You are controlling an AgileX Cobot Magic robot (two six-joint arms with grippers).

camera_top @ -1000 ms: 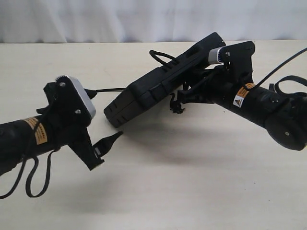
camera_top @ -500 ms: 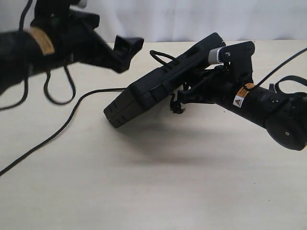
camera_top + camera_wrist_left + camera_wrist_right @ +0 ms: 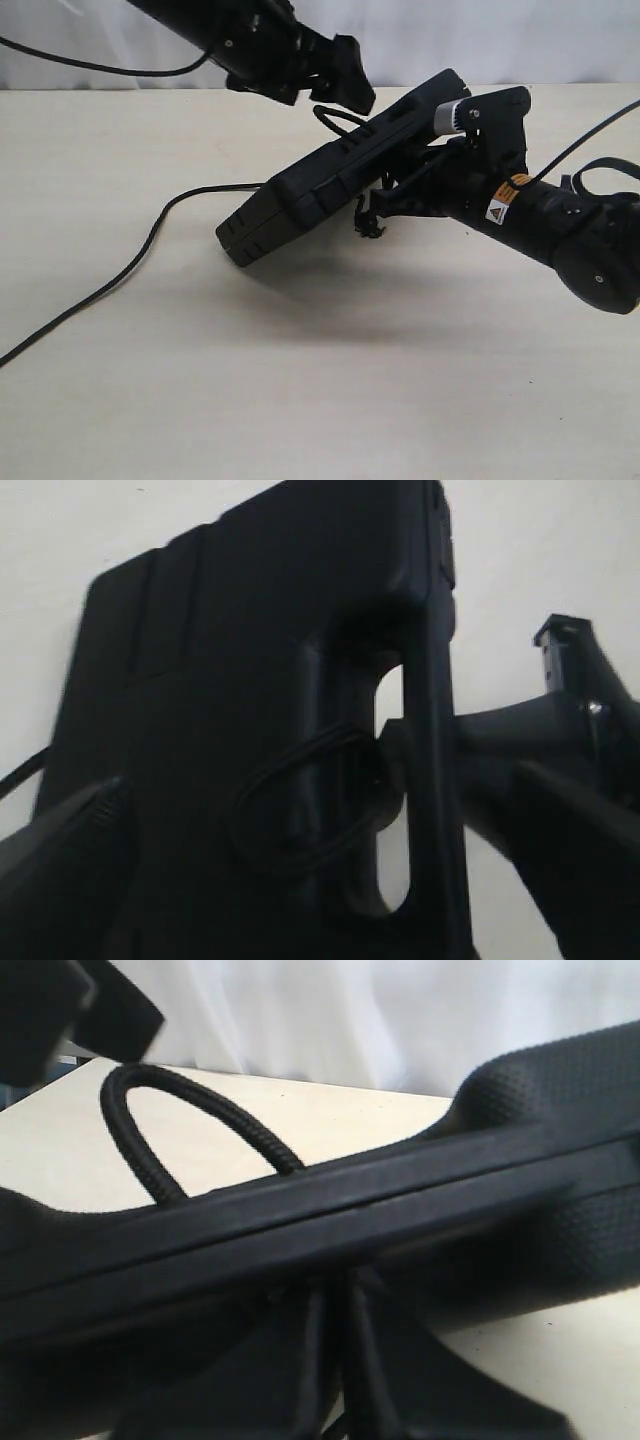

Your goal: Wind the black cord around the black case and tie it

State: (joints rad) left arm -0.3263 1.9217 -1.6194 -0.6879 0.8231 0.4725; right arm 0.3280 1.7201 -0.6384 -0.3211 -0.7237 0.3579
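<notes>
Black case [image 3: 320, 185]: stiff; right gripper [image 3: 395, 200] is pinching it.
Cord [image 3: 150, 235]: looking floppy; grab its loop [image 3: 150, 1075].
Left gripper [image 3: 345, 85]: hanging wide apart.

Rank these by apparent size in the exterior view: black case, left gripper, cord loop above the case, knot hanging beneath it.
1. black case
2. left gripper, though its nearness to the camera is unsure
3. cord loop
4. knot, clearly the smallest

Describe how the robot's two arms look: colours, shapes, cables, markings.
Both arms are black. The right arm is thick and rounded, with orange and white warning labels, a silver cylinder at its wrist and looping black cables. The left arm carries a thin black cable.
</notes>
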